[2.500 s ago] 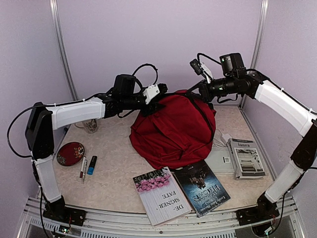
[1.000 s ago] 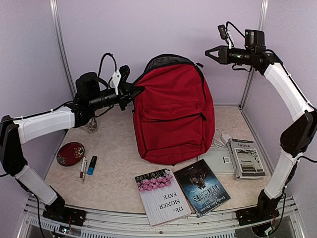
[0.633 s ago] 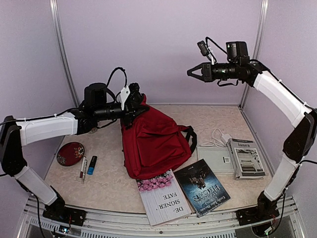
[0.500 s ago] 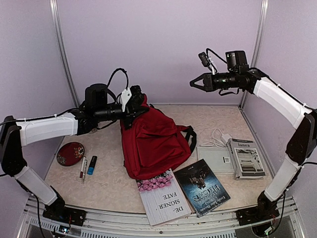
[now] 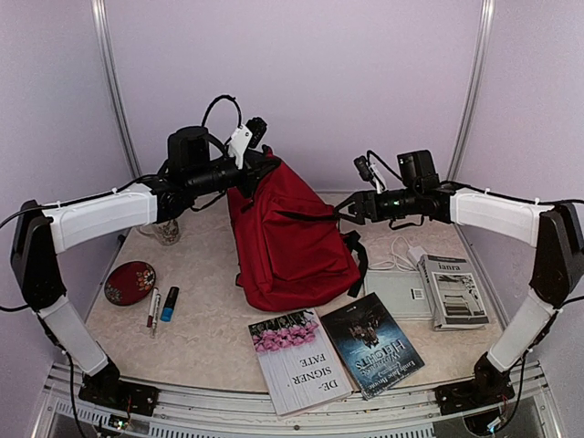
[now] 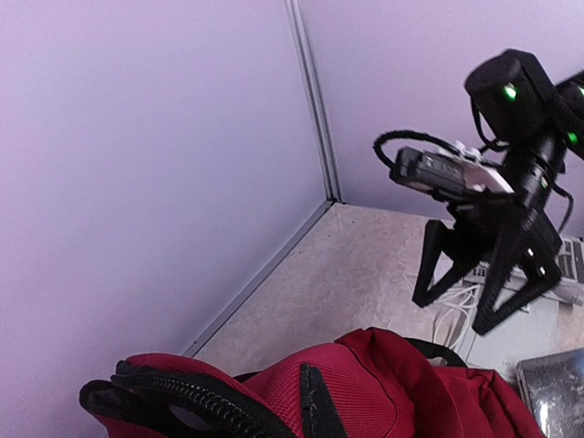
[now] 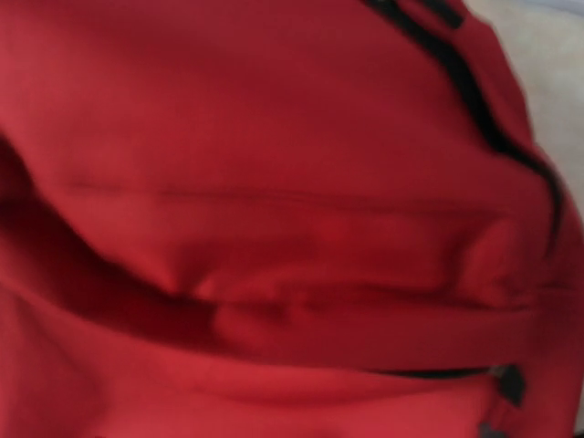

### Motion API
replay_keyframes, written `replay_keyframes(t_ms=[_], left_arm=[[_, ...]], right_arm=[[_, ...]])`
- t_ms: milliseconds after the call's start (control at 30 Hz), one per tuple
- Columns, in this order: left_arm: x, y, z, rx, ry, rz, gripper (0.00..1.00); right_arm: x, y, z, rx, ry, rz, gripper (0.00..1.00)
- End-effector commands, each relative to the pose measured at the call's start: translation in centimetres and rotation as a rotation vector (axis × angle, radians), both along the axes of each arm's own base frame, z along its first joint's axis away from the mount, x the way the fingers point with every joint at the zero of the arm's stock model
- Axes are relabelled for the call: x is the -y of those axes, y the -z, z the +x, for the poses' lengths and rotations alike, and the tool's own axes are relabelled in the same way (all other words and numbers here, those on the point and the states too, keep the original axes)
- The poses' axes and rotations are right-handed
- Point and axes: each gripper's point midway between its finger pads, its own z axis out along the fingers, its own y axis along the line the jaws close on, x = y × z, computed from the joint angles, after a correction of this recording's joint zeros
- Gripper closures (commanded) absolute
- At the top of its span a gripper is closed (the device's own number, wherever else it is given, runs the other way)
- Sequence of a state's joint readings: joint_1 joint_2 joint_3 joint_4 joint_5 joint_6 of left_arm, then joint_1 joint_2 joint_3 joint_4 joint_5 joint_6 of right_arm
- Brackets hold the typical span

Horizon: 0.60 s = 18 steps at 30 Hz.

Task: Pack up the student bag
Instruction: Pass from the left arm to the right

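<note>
The student bag (image 5: 287, 239), a dark-red backpack with black zippers and straps, stands tilted on the table. Its top is pulled up by my left gripper (image 5: 259, 171), which is shut on the bag's top edge. In the left wrist view the bag's red fabric and black zipper (image 6: 383, 388) fill the bottom, with my own dark fingertips showing against them. My right gripper (image 5: 342, 212) hovers open just off the bag's right side. It also shows open in the left wrist view (image 6: 452, 312), with nothing between its fingers. Blurred red bag fabric (image 7: 274, 228) fills the right wrist view.
A flowered white book (image 5: 297, 360) and a dark book (image 5: 372, 345) lie at the front. A white pad (image 5: 401, 294), a cable (image 5: 400, 258) and a grey booklet (image 5: 454, 290) lie right. A red round case (image 5: 130, 282), pens (image 5: 153, 307) and a jar (image 5: 167, 231) sit left.
The bag sagged onto the table, then my left gripper raised its top again. My right arm came down from high at the back to the bag's right side, jaws open.
</note>
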State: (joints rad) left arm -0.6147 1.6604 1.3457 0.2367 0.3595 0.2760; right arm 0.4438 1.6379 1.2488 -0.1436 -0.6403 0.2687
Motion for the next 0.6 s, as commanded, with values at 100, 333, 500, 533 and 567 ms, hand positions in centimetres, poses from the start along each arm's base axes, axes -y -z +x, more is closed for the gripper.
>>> replay_keyframes(t_ms=[100, 333, 500, 533, 567], left_arm=[[-2.5, -13.7, 0.6, 0.065, -0.241, -0.42, 1.0], [-3.8, -19.1, -3.5, 0.062, -0.269, -0.614, 1.0], [-2.4, -15.7, -4.5, -0.021, -0.312, -0.629, 1.0], [-2.4, -14.8, -4.3, -0.047, -0.33, -0.636, 1.0], [-2.2, -13.7, -4.1, -0.079, -0.339, -0.645, 1.0]], right_arm=[[-1.6, -4.0, -0.6, 0.153, 0.075, -0.001, 0.06], [-0.5, -7.6, -3.4, 0.206, 0.091, -0.019, 0.05], [-0.3, -12.6, -5.7, 0.32, 0.128, -0.059, 0.03], [-0.5, -12.8, -6.1, 0.319, 0.137, -0.053, 0.03], [-1.0, -12.4, -6.6, 0.307, 0.139, -0.046, 0.03]])
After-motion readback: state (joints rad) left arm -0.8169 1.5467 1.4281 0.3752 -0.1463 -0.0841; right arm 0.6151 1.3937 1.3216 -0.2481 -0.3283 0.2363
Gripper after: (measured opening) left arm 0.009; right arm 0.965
